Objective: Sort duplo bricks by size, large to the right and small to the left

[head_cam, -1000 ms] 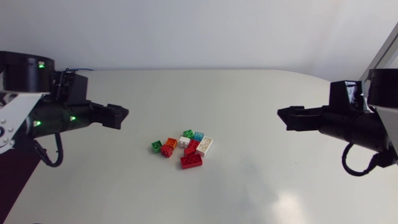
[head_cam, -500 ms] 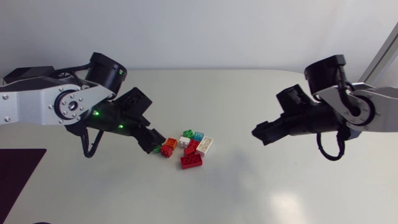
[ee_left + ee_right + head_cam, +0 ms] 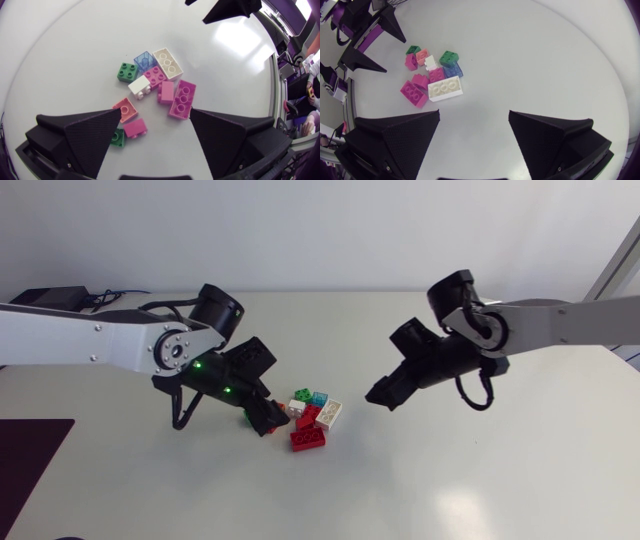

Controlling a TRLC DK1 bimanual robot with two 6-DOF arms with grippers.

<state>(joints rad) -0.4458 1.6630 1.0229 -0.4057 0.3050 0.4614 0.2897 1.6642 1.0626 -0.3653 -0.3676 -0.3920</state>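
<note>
Between the spread fingers of the left tool (image 3: 156, 112), the left wrist view shows a small red brick (image 3: 135, 128), a small orange brick (image 3: 125, 109) and a small green brick (image 3: 118, 137) half tucked under one finger; none is gripped. From above, the tool covers most of these three. Just ahead lie the long red brick (image 3: 181, 98), a small white brick (image 3: 139, 86), the long white brick (image 3: 168, 63), a blue brick (image 3: 145, 59) and a second green brick (image 3: 128, 71), all huddled mid-desk (image 3: 420, 480). Farther off, the right tool (image 3: 378, 397) hangs above the desk, apart from the heap; its own view shows its fingers (image 3: 400, 135) apart, the heap well ahead.
</note>
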